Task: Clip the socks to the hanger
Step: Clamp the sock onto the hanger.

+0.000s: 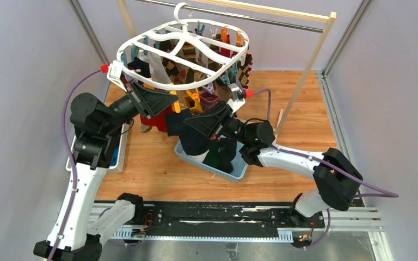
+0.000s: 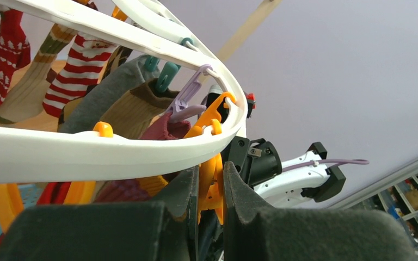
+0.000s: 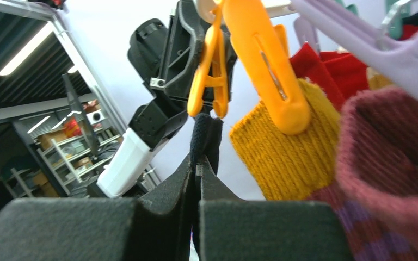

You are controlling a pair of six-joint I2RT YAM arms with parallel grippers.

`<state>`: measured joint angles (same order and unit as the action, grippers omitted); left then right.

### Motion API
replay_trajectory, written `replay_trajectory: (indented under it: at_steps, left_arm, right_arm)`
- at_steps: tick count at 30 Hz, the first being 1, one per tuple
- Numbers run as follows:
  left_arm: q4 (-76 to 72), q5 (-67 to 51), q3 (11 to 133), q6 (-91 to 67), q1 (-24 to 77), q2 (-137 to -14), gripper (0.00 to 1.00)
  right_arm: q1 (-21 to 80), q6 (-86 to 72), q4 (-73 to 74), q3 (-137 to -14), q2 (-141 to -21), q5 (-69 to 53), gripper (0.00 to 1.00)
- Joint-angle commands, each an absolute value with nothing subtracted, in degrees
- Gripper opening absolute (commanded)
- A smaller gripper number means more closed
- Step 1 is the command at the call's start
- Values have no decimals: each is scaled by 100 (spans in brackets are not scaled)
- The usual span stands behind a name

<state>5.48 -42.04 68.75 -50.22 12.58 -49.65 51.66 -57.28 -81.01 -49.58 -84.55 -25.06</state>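
Observation:
The white oval hanger [image 1: 141,80] hangs from the rail, and several socks are pegged to it, among them a red-and-white striped one [image 2: 81,68]. My left gripper [image 1: 174,99] sits under the hanger's near rim [image 2: 87,155], shut on an orange peg [image 2: 212,182] that hangs from it. That same peg [image 3: 209,76] shows in the right wrist view, directly above my right gripper [image 3: 198,162]. My right gripper [image 1: 189,124] is shut on a dark sock [image 3: 207,136], holding its top edge just below the peg's tips. The rest of the dark sock [image 1: 198,142] trails down toward the basket.
A light blue basket [image 1: 240,169] with more dark socks sits on the wooden table under my right arm. A white crate [image 1: 118,155] is beside the left arm. A yellow sock [image 3: 275,152] and a maroon sock [image 3: 392,157] hang close on the right. A wooden-posted rail [image 1: 305,70] stands behind.

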Motion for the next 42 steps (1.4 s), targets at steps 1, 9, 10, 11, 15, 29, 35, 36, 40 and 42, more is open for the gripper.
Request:
replay_trajectory:
  at_steps: [1, 9, 10, 11, 15, 29, 35, 36, 40, 42]
  left_arm:
    - [299, -4662, 6957, -5175, 1292, -4971, 0]
    - [265, -4744, 6976, -5245, 1292, -4975, 0]
    - [264, -4758, 6971, -5253, 1292, -4967, 0]
    - [264, -4759, 6981, -5262, 1292, -4966, 0]
    - [259, -4800, 7016, -5303, 1292, -4953, 0]
    - [161, -4885, 6986, -5361, 1292, -4963, 0]
    - [155, -4861, 6975, -5333, 1292, -4978, 0]
    - [161, -4856, 6970, -5312, 1292, -4984, 0]
    - [267, -4807, 6985, -5181, 1292, -4982, 1]
    - [357, -4728, 6996, -5095, 1292, -4971, 6]
  right_arm:
    - [5054, -6192, -8754, -5372, -8654, -3227, 0]
    - [5028, -6444, -8878, -5562, -8859, -3223, 0]
    - [5020, -6467, -8891, -5549, -8878, -3135, 0]
    - [5007, -6475, -8894, -5540, -8891, -3077, 0]
    - [4994, -6491, -8841, -5488, -8936, -2932, 0]
    - [4966, -6572, -9029, -5610, -8955, -2603, 0]
    - [4975, -6549, -9010, -5645, -8956, -2498, 0]
    - [4975, -6541, -9005, -5656, -8969, -2470, 0]
    - [4975, -6472, -8905, -5664, -8949, -2401, 0]
    - [4975, -6425, -8827, -5649, -8926, -2391, 0]
